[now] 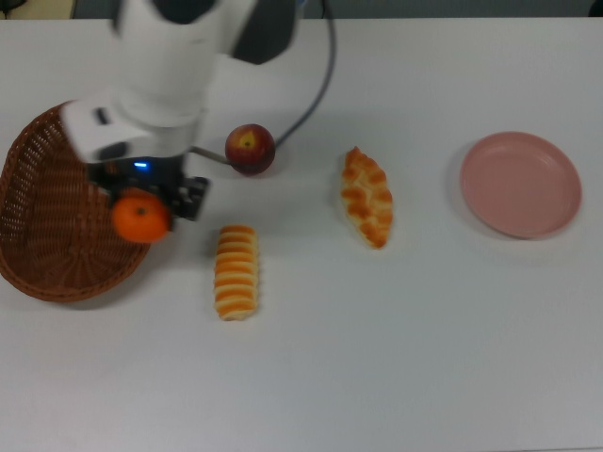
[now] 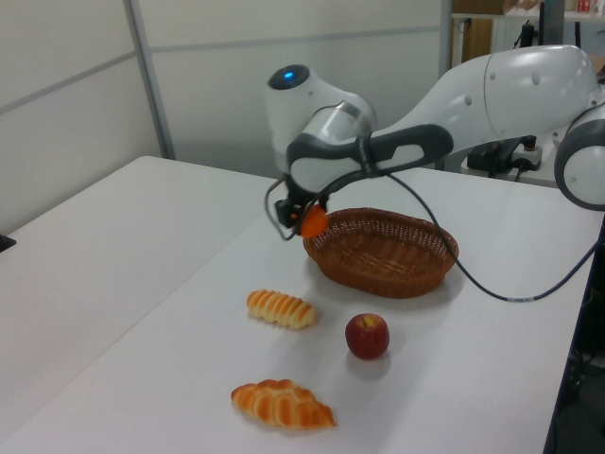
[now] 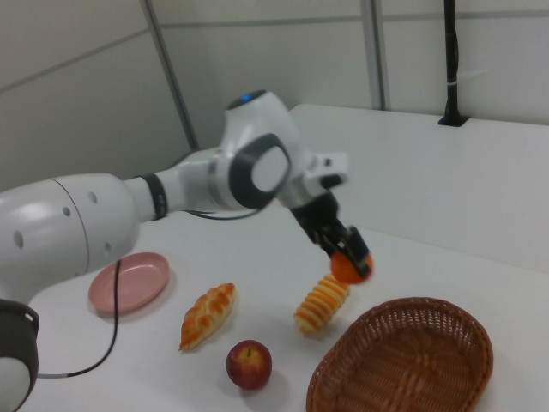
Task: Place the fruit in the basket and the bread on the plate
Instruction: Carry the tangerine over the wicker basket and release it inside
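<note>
- Above the basket [image 1: 57, 235] rim nearest the rolls, the gripper [image 1: 141, 209] has its fingers clamped on the tangerine [image 1: 140, 217], lifted clear of the surface [image 1: 396, 358].
- The arm hides part of the basket in the top view.
- The apple [image 1: 250, 149], both rolls and the plate [image 1: 519, 184] lie on the surface.

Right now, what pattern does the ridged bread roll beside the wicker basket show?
Orange and pale-yellow stripes across the ridged bread roll, clearest in the top view.

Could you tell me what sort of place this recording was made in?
Probably a lab or office workspace: a white table beside grey partition panels, with a monitor and shelving behind.
</note>
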Available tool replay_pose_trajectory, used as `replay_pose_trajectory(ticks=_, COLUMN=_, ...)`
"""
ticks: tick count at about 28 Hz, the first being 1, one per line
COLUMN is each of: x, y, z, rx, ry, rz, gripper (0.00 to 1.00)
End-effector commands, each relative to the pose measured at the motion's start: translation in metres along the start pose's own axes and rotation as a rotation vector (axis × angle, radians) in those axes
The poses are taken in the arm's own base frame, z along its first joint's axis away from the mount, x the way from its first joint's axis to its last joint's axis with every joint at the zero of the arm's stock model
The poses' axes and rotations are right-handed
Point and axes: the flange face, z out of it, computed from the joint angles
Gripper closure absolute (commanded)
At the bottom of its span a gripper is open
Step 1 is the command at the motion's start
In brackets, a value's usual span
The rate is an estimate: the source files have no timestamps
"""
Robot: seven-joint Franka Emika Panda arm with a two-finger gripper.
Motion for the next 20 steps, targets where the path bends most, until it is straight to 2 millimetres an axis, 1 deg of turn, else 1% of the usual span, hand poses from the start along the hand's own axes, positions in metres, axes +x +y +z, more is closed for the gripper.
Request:
replay_pose_trajectory(ticks=1, x=-0.005, y=0.058, z=0.018, rx=0.034, ry=-0.061, rz=0.03, gripper=0.92)
replay_pose_trajectory(ticks=3, x=-0.008, y=0.071, z=0.028, rx=0.031, ry=-0.08, rz=0.025, gripper=0.92)
replay_pose_trajectory(ticks=4, x=-0.013, y=0.082, z=0.041, rx=0.027, ry=-0.105, rz=0.018, gripper=0.92)
replay_pose_trajectory(ticks=6, x=-0.018, y=0.091, z=0.053, rx=0.025, ry=-0.128, rz=0.017, gripper=0.91)
replay_pose_trajectory(ticks=8, x=-0.022, y=0.095, z=0.071, rx=0.019, ry=-0.156, rz=0.011, gripper=0.9)
replay_pose_trajectory(ticks=9, x=-0.024, y=0.096, z=0.084, rx=0.018, ry=-0.175, rz=0.009, gripper=0.88)
replay_pose_trajectory(ticks=11, x=-0.026, y=0.097, z=0.1, rx=0.018, ry=-0.196, rz=0.008, gripper=0.86)
replay_pose_trajectory(ticks=12, x=-0.027, y=0.096, z=0.108, rx=0.019, ry=-0.205, rz=0.007, gripper=0.8)
replay_pose_trajectory(ticks=14, x=-0.029, y=0.094, z=0.123, rx=0.019, ry=-0.224, rz=0.004, gripper=0.6)
replay_pose_trajectory(ticks=16, x=-0.029, y=0.093, z=0.125, rx=0.019, ry=-0.227, rz=0.001, gripper=0.57)
replay_pose_trajectory(ticks=18, x=-0.029, y=0.094, z=0.125, rx=0.025, ry=-0.228, rz=-0.009, gripper=0.44)
replay_pose_trajectory(ticks=20, x=-0.03, y=0.094, z=0.125, rx=0.034, ry=-0.23, rz=-0.042, gripper=0.37)
